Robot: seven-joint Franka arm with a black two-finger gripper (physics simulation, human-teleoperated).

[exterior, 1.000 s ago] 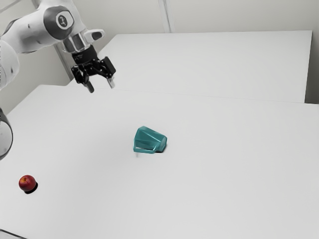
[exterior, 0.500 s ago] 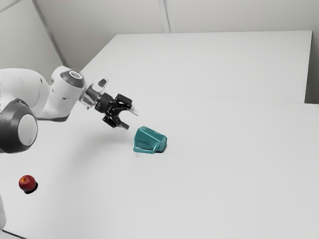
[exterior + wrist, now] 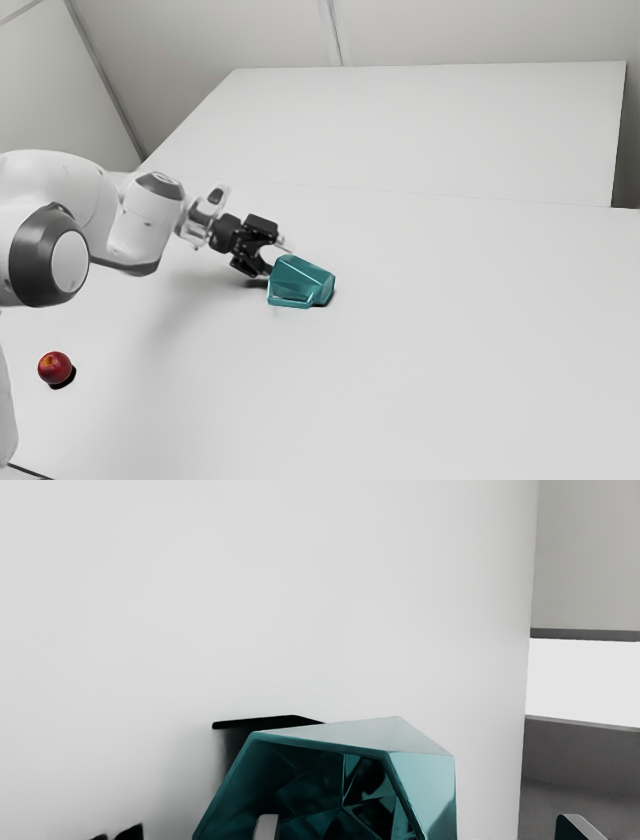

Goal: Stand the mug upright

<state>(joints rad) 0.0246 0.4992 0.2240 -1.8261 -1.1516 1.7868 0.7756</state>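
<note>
Though sideways, mug interior (image 3: 310,790), wrist view

A red apple (image 3: 54,367) rests on the white table (image 3: 450,350), toward its edge at the exterior view's left.

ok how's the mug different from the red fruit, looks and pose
The mug is glossy teal, while the fruit is red. The mug is faceted, hollow and has a handle; the fruit is round, with no handle. The mug lies on its side with its mouth toward the gripper, while the fruit sits well away from the gripper. Both rest on the same white table.
</note>
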